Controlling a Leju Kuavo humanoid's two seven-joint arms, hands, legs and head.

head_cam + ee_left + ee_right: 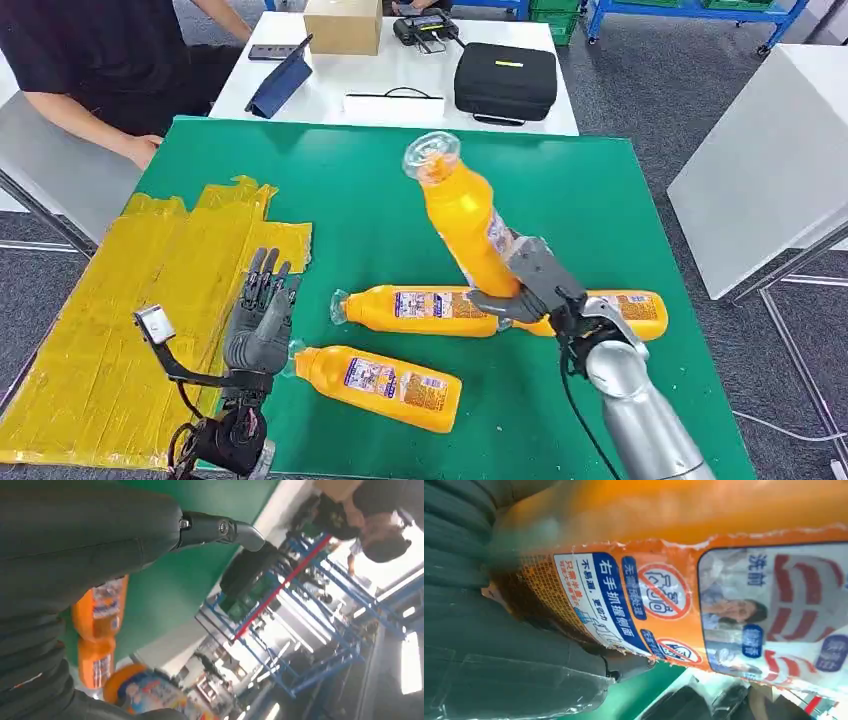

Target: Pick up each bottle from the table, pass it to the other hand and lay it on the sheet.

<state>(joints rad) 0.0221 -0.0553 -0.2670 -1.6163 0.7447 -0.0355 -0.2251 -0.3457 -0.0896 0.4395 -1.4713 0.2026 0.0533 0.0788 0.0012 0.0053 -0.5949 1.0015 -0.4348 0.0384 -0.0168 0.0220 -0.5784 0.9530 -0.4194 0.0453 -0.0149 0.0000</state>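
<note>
My right hand (535, 283) grips an orange bottle (460, 215) by its lower part and holds it tilted above the green table (620, 200), its clear cap up and away from me. Up close in the right wrist view, that bottle's label (684, 595) lies against my fingers (514, 645). Three more orange bottles lie flat on the table: one in the middle (420, 310), one nearer me (380, 382), one to the right (630, 312) behind my right hand. My left hand (262, 320) hovers open, fingers straight, beside the yellow sheet (140, 310). Orange bottles (100, 615) appear past my left hand (75, 540).
A person in black (110, 70) leans at the table's far left corner. Behind the green table stands a white table (400, 70) with a cardboard box (343, 25), a black case (505, 80) and a tablet (280, 85). A white surface (760, 150) stands to the right.
</note>
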